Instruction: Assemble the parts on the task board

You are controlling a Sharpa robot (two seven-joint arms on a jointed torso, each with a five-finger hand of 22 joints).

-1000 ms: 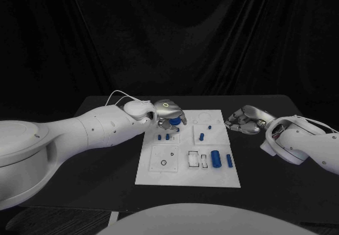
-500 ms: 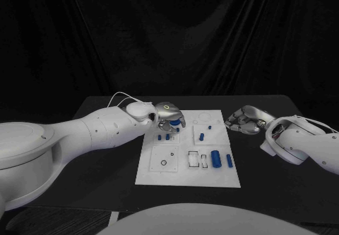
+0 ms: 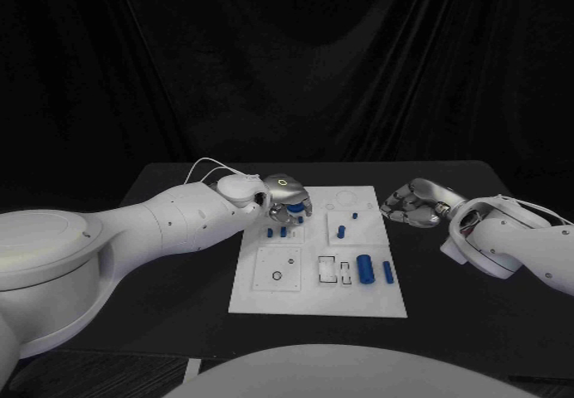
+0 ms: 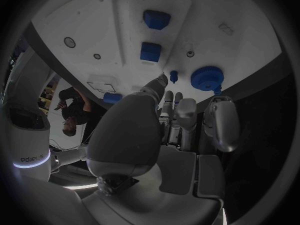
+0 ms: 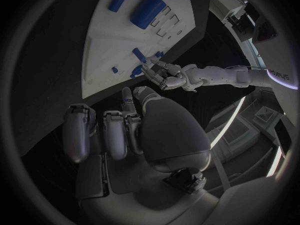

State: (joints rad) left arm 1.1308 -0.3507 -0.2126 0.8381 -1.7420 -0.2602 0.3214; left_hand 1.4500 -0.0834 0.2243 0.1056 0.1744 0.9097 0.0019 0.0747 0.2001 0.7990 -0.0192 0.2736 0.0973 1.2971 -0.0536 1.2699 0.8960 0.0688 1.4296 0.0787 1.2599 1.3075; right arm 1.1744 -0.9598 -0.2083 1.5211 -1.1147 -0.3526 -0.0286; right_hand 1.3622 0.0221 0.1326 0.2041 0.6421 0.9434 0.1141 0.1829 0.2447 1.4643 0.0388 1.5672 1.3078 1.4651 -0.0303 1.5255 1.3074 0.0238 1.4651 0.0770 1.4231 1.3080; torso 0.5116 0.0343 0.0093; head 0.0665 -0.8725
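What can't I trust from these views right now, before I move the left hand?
- Head view: the left hand covers the blue gear; whether it touches it cannot be told.
- Left wrist view: no contact shows between the fingers and the gear, but their tips overlap the task board edge.
- Head view: the small pegs are too small to tell if seated.
- Right hand: its palm side is hidden.

The black table [image 3: 167, 274] carries the things. Its top is dark and plain, and behind it hangs a black curtain [image 3: 299, 75]. Directly on the table lies one thing, the white task board [image 3: 317, 305]. It is a flat rectangular plate and it lies in the middle of the table, with its long side running away from the robot. Bare black table surface shows on both sides of the board.
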